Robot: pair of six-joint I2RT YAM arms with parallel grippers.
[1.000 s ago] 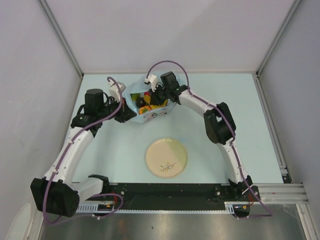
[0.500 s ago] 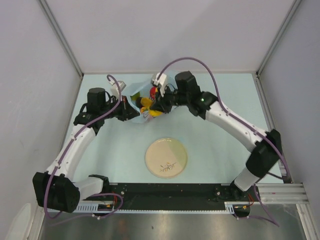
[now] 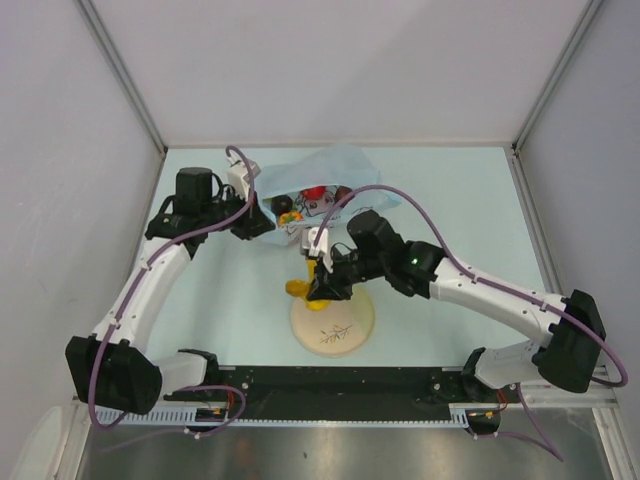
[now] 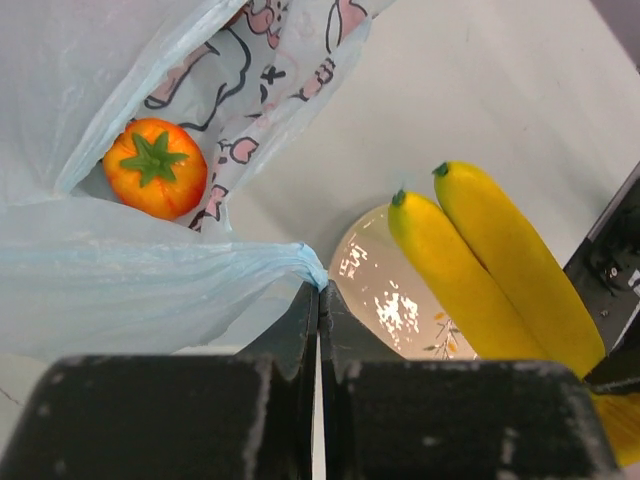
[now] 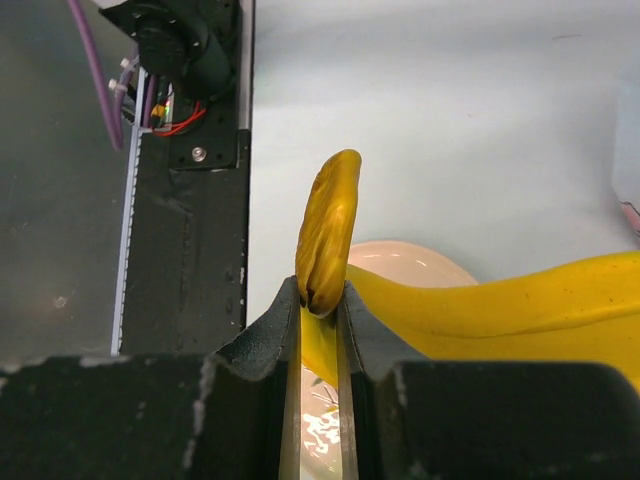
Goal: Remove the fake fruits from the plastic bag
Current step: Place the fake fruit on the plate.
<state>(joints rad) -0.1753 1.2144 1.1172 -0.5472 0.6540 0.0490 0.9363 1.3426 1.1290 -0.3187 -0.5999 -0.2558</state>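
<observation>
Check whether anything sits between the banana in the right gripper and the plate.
Nothing visible does. The right gripper holds the banana over the far-left edge of the plate, whose visible face is bare. The plastic bag, pinched by the left gripper, lies farther back, outside that path.

pale blue-green tabletop [image 3: 480, 190], enclosed by plain grey-white wall panels [image 3: 330, 70] on three sides. aluminium posts [image 3: 120, 75] in far corners. black rail [image 3: 270, 390] along near edge, brushed metal sheet [image 3: 350, 455] below. even, soft light.

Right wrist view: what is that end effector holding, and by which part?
The right end effector is shut on the yellow banana, pinching one end of it.
</observation>
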